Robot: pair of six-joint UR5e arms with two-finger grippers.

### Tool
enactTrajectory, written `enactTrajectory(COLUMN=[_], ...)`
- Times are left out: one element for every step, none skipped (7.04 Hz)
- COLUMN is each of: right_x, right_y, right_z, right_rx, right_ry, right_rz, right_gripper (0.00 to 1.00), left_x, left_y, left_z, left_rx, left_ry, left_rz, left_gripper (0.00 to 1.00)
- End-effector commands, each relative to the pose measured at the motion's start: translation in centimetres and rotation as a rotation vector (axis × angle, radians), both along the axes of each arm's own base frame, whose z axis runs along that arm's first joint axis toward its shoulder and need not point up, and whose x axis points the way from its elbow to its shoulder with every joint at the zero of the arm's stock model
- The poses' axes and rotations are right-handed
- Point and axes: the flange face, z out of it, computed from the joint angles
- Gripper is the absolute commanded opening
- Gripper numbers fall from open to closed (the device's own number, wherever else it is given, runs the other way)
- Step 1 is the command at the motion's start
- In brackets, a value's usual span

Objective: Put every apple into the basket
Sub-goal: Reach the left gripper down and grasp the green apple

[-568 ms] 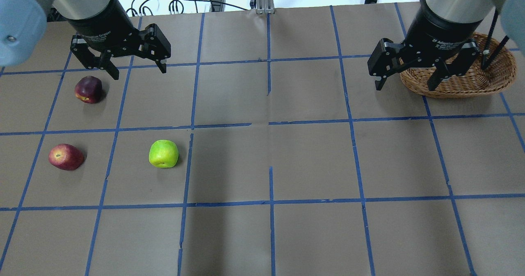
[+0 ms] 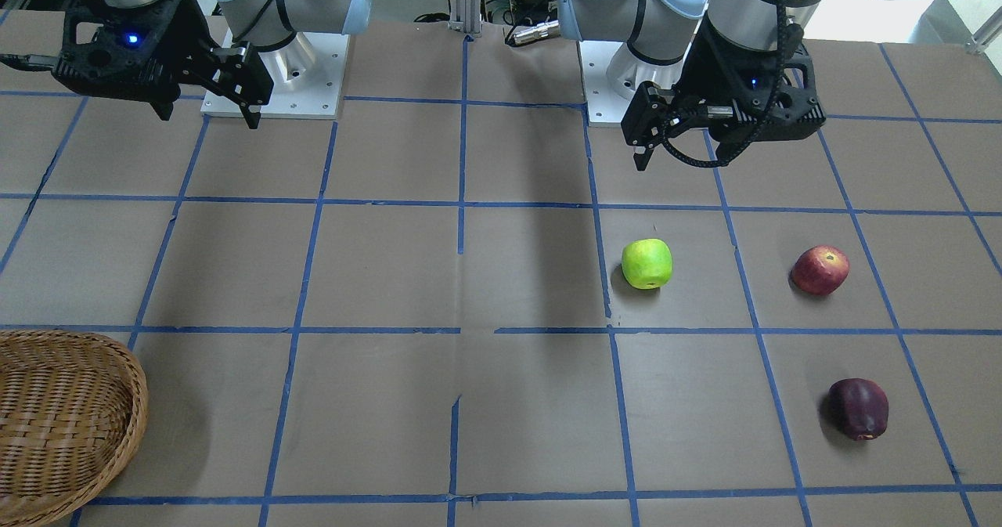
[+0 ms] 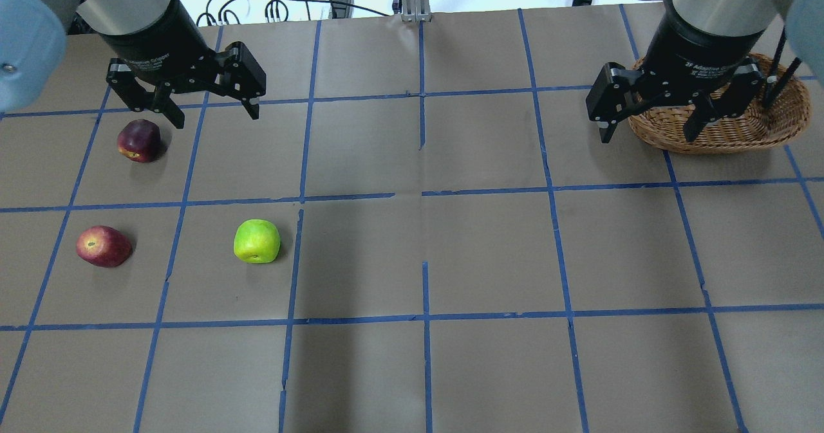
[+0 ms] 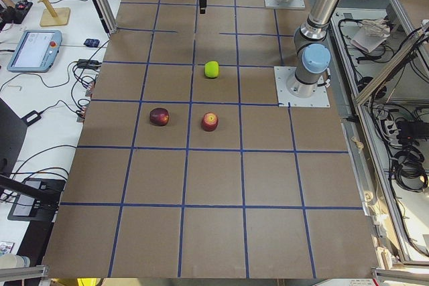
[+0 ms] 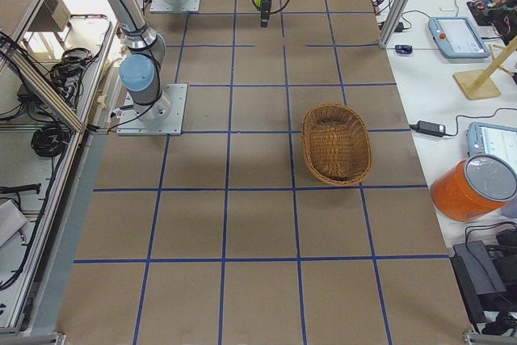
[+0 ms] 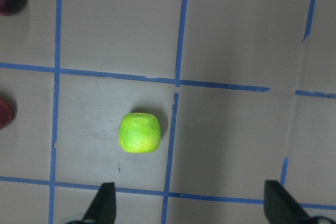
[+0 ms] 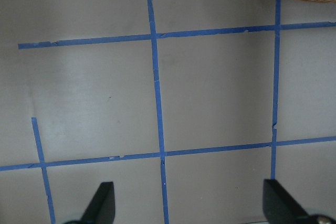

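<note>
Apples sit loose on my left: green apple (image 3: 257,241), red apple (image 3: 103,246), maroon apple (image 3: 139,140), well apart from the basket (image 3: 727,138). My left gripper (image 3: 215,116) and right gripper (image 3: 649,137) gape empty. I'd center left over that green one, probably nearest, before squeezing.

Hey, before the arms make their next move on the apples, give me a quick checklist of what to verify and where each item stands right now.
1. Left gripper open and empty: ok.
2. Right gripper open and empty: ok.
3. Green apple, red apple and maroon apple loose on the table, apart from each other: ok.
4. Basket empty, with room for all three: ok.
5. Left gripper centred over the green apple: not ok; in the left wrist view the apple sits off to one side.
6. Left gripper low enough to grasp: not ok; it hangs well above the table.
</note>
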Motion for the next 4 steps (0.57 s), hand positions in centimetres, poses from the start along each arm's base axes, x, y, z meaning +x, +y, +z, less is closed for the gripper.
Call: enactTrajectory(right_x=[0.1,0.1,0.1,0.3], right_y=[0.1,0.1,0.1,0.2], right_z=[0.1,0.2,0.2,0.1], right_rx=[-0.003,-0.004,-0.003,0.001], right_ry=[-0.004,-0.006,-0.007,-0.019], right_rz=[-0.002,-0.002,-0.002,-0.001], right_gripper=[1.00,1.00,1.00,1.00], left_x=[1.5,2.2,4.4,6.1], left_y=[0.0,0.3,0.5,0.8], left_z=[-5.7,-10.0,-14.7,-18.5], left_rx=[0.050,0.053,0.081,0.072], left_ry=[-0.003,-0.008,-0.002,-0.002], left_rz=[-0.111,-0.101,-0.055,-0.015], left_gripper=[1.00,1.00,1.00,1.00])
